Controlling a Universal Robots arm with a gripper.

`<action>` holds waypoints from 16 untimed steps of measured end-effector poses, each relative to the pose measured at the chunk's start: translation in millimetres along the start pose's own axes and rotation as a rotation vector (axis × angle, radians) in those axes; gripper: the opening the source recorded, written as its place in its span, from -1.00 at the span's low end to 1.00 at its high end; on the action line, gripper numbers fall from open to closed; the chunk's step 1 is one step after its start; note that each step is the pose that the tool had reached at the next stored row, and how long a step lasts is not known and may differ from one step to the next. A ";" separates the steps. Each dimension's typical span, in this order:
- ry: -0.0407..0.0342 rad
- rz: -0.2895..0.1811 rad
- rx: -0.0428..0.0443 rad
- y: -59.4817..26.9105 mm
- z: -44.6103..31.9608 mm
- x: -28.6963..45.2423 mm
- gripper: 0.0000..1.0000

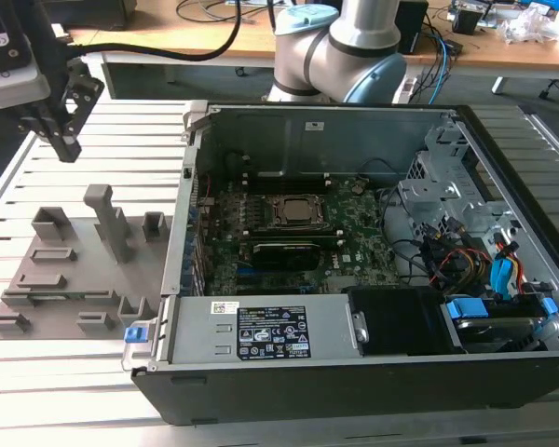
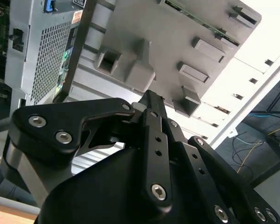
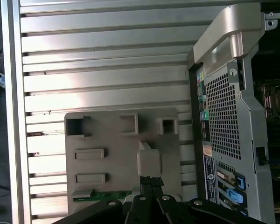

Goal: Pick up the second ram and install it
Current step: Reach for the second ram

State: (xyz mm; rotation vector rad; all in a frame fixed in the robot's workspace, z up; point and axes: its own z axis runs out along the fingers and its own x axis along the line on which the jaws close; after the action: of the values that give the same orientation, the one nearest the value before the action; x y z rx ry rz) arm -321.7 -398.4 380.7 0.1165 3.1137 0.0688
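Note:
The second ram (image 3: 102, 196) is a thin green stick lying on edge in a long slot of the grey holder tray (image 3: 107, 140). It also shows as a green strip (image 2: 196, 21) in the second wrist view. My gripper (image 1: 67, 149) hangs well above the slatted table at the exterior view's upper left, beyond the tray's far side and apart from the ram. Its black fingers (image 3: 151, 183) are pressed together with nothing between them, and their tip (image 2: 151, 98) points toward the tray's raised block.
An open computer case (image 1: 354, 372) lies at the exterior view's right of the tray, with the green motherboard (image 1: 354, 233) inside, plus cables and a drive cage. The tray (image 1: 65, 270) carries upright posts. The arm's base (image 1: 335, 47) stands behind the case.

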 end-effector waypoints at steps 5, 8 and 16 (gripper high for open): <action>-0.0001 0.000 0.0000 -1.2 0.0 15.6 -0.80; 0.0000 0.000 -0.0001 -2.1 0.2 27.8 -0.80; 0.0000 0.000 -0.0001 -3.7 1.0 49.1 -0.80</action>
State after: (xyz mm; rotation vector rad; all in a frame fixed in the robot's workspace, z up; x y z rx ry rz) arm -370.9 -398.4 378.4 0.1165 3.1137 0.0688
